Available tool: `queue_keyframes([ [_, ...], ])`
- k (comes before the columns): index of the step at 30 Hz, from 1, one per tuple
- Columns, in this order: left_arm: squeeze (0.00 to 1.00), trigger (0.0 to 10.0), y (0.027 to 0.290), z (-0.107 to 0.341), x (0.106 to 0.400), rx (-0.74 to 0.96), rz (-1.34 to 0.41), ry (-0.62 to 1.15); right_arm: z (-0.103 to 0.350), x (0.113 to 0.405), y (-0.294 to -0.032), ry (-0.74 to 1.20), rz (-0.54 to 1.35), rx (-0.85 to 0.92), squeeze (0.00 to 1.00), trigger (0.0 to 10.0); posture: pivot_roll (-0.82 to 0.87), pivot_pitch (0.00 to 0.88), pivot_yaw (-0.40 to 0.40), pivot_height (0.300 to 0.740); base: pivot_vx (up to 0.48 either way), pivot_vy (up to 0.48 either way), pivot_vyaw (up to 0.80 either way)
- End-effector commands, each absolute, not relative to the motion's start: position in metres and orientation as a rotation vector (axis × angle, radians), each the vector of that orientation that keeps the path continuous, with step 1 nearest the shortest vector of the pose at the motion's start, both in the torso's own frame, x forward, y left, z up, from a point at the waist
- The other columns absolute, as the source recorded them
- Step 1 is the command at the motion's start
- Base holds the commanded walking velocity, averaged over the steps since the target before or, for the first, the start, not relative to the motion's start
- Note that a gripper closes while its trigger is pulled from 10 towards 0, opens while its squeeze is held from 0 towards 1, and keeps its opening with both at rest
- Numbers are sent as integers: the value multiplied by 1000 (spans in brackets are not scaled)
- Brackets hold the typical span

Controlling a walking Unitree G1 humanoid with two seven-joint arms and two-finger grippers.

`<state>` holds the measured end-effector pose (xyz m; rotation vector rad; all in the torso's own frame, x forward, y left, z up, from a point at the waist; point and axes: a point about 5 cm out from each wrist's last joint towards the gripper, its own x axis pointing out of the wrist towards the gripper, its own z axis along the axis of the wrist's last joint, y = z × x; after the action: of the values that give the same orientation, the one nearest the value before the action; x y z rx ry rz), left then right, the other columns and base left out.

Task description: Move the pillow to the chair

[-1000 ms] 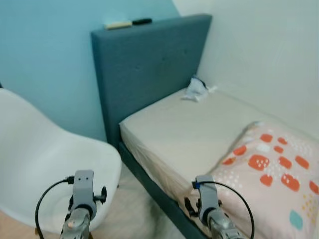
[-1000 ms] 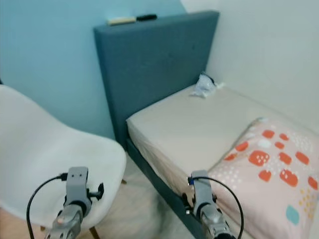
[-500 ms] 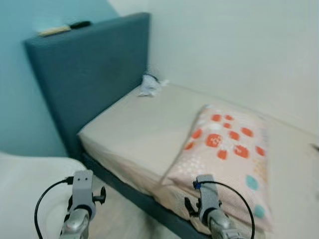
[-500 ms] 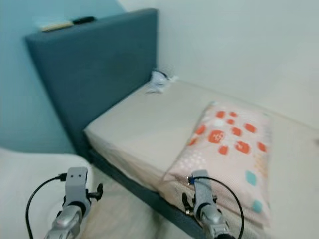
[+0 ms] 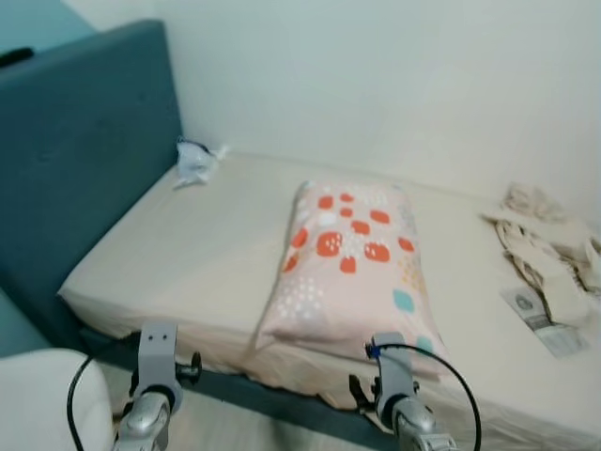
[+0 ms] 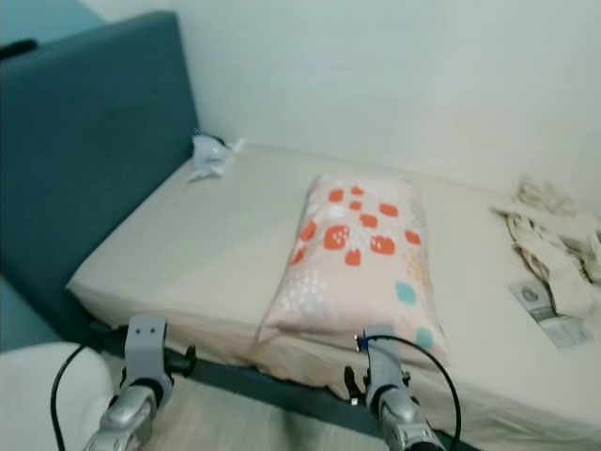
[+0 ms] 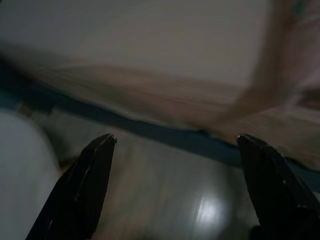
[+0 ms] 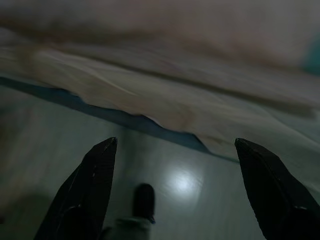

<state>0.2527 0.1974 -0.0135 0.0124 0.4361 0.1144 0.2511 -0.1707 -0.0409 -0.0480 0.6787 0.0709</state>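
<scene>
The pillow (image 5: 347, 258), pale pink with red and teal spots, lies flat on the beige mattress (image 5: 188, 244), its near end close to the bed's front edge. Part of the white chair (image 5: 38, 404) shows at the bottom left, beside the bed. Both arms hang low in front of the bed, the left arm (image 5: 155, 385) near the chair and the right arm (image 5: 390, 395) below the pillow's near end. The left gripper (image 7: 176, 140) is open over the floor by the bed frame. The right gripper (image 8: 175, 142) is open too, facing the mattress edge, with nothing held.
A dark blue headboard (image 5: 75, 160) stands at the left, with a crumpled white bag (image 5: 195, 162) in the bed's far corner. Beige cloth (image 5: 545, 249) and a printed card (image 5: 543, 319) lie at the right. A white wall (image 5: 376, 75) backs the bed.
The camera has swung right: headboard and chair slid to the left edge, and the pillow now sits in the middle. The arms keep their pose.
</scene>
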Motion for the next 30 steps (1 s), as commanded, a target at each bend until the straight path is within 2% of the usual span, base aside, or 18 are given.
queue_keyframes([
  [1,0,10000,196,-16,251,22,105,446,-40,253,-173,676,61,-42,0,10000,50,48,-29,740,0,0,-800],
  [14,0,10000,198,-16,250,19,113,447,-41,252,-174,693,46,-50,0,10000,51,57,-32,740,0,0,-738],
  [30,0,10000,201,-16,249,12,155,448,-38,255,-171,680,70,-54,0,10000,62,71,-46,740,0,0,0],
])
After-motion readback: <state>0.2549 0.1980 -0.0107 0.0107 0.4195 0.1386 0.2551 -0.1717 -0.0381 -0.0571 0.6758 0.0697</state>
